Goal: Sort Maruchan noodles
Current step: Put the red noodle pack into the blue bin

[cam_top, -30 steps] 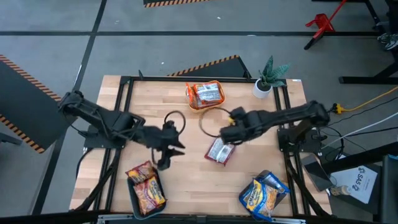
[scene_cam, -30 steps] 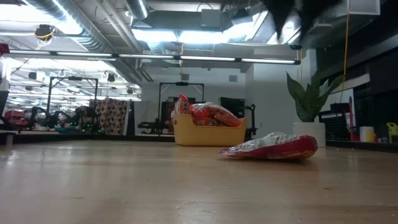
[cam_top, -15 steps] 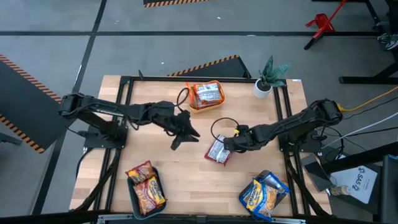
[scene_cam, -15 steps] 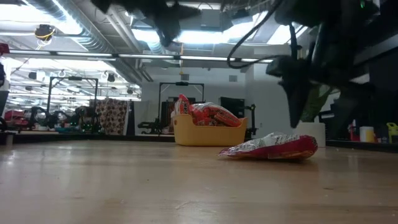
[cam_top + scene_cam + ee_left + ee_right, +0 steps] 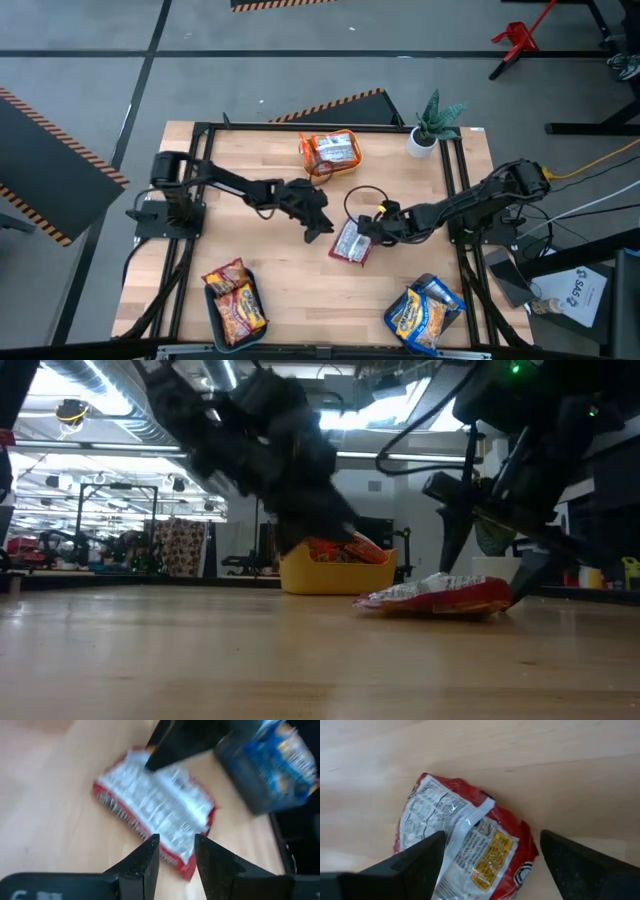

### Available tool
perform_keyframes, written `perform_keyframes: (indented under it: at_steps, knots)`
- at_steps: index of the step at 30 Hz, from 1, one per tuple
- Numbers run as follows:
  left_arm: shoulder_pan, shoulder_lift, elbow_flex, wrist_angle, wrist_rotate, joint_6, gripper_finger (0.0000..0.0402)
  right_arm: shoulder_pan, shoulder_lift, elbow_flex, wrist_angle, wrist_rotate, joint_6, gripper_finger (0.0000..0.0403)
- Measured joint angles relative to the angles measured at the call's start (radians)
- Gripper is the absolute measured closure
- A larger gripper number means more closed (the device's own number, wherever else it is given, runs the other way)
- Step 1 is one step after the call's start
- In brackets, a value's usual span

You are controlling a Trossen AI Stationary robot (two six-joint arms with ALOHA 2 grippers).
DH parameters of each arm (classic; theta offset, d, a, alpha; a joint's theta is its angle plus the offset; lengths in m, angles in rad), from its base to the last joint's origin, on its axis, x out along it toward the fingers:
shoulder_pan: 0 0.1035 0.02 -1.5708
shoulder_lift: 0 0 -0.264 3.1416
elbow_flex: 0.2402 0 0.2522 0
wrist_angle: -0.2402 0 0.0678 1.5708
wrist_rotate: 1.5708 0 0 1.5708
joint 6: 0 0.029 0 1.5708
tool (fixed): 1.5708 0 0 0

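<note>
1. Red-silver noodle packet [image 5: 351, 242] lies mid-table on the wood.
2. Right gripper [image 5: 368, 228], fingers spread wide, sits at its edge.
3. Left gripper [image 5: 324, 226], fingers narrowly parted, hangs just beside it.

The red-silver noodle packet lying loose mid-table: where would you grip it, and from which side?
The red-silver noodle packet lies flat on the table, so probably pinch across its narrow width from straight above. The right gripper already hangs over it, fingers wide open on either side. The left gripper points at it too.
</note>
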Motion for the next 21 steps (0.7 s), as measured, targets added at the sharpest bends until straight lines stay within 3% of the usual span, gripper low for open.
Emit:
perform_keyframes:
  at_steps: [4, 8, 21]
  knots:
    - [-0.001, 0.093, 0.012, -0.005, 0.034, -0.002, 0.0287, 0.000, 0.032, -0.005, 0.083, 0.009, -0.005, 0.0080]
    - [-0.006, 0.153, 0.029, 0.001, 0.005, -0.028, 0.0289, 0.000, 0.066, -0.004, 0.171, 0.020, -0.028, 0.0080]
    - [-0.030, 0.207, 0.091, -0.011, -0.064, 0.023, 0.0289, 0.000, 0.134, 0.015, 0.316, 0.019, -0.080, 0.0080]
